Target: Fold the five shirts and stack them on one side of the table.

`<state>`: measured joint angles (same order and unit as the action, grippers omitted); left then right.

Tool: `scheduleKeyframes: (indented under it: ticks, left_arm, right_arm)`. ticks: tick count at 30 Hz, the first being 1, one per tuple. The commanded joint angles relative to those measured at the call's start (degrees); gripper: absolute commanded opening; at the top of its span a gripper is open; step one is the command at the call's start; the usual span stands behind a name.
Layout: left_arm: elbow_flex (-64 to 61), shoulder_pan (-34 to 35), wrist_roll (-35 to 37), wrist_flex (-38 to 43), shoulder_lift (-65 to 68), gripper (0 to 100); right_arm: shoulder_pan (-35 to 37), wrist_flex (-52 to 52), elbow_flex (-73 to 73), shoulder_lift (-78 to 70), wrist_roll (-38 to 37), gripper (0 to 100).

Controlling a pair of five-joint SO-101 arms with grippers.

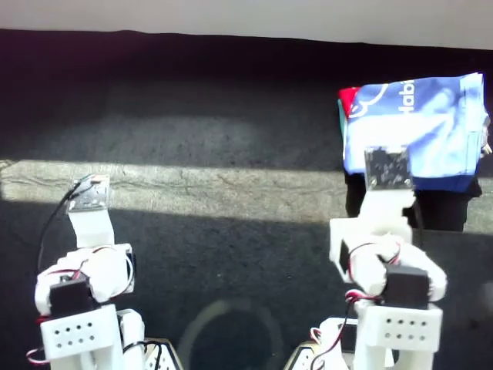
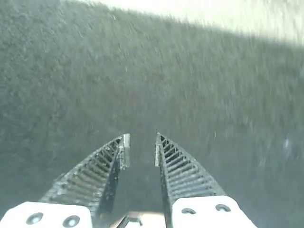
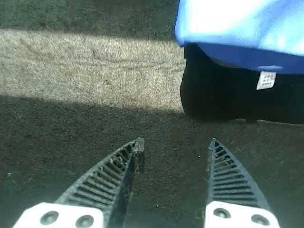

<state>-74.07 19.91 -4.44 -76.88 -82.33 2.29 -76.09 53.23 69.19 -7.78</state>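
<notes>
Shirt stack just ahead of right gripper, slightly to its right, long axis across its reach. Right arm nearer, jaws spread, empty. Left gripper well apart, jaws narrowly parted. Blue shirt on top, black shirt beneath. Red edge possibly another layer.

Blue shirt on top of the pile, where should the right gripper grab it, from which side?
Probably the near folded edge of the blue shirt, coming low from the arms' side with the right gripper: it sits atop the black shirt, facing that gripper; the rest lies flat.
</notes>
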Motion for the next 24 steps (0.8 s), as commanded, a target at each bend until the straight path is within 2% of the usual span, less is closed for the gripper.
scheduleKeyframes:
  ticks: [1,3,5,6,12,17,24]
  left_arm:
    - [-6.29,0.66,7.38,3.34,-7.25,10]
    - [-10.15,0.66,7.91,3.08,-12.26,9]
    - [-13.41,0.66,7.82,0.18,-17.36,4]
    - [-14.73,0.66,7.82,-1.23,-20.0,0]
    - [-16.66,0.57,7.74,-1.93,-21.23,1]
    - [-19.03,0.04,7.74,-1.41,-21.23,1]
    - [-20.35,-13.58,7.74,-1.14,-21.23,1]
  right_arm:
    - [0.31,4.7,14.55,8.84,-0.35,15.5]
    - [0.57,4.44,19.82,13.93,-0.35,7.3]
    - [0.57,4.44,24.75,18.77,-0.26,0.2]
    - [0.31,4.35,27.21,21.23,-0.26,1.1]
    - [0.31,-4.35,35.91,35.74,-0.26,0.8]
    - [0.4,-2.33,36.97,34.95,-0.26,0.8]
    - [0.66,5.76,47.25,34.95,-0.26,0.9]
